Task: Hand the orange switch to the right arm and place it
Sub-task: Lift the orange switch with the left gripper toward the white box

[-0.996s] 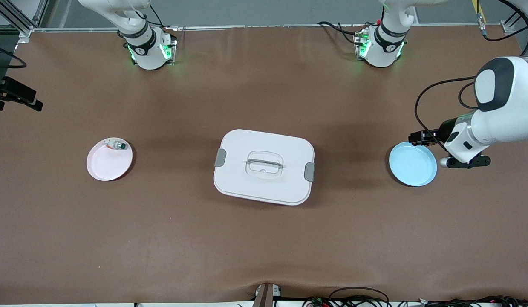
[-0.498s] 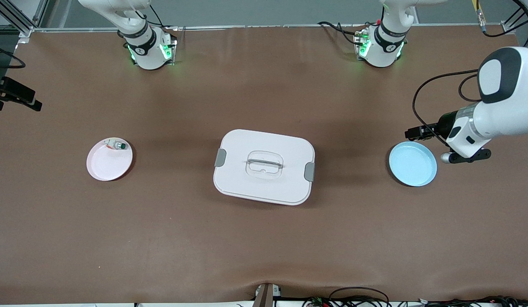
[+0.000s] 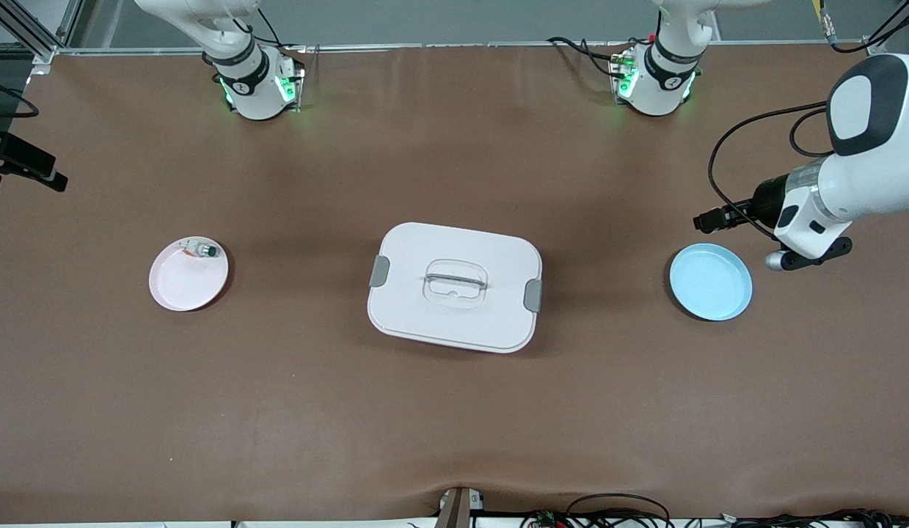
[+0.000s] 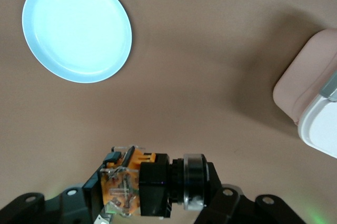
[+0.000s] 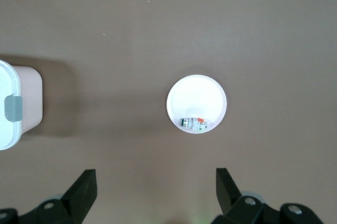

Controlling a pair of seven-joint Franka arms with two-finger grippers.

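Observation:
The orange switch, a black body with an orange and clear end and a silver ring, lies crosswise between the jaws of my left gripper, which is shut on it. In the front view the left gripper hangs in the air beside the light blue plate, at the left arm's end of the table. That plate holds nothing. My right gripper is open with nothing between its fingers, high over the table near the pink plate.
A white lidded box with grey latches stands mid-table. The pink plate at the right arm's end holds a small silver-white switch with a green cap. Cables run along the table's edge nearest the front camera.
My left gripper has risen with the orange switch and drifted off the blue plate's rim toward the robots' bases. The right arm has barely moved.

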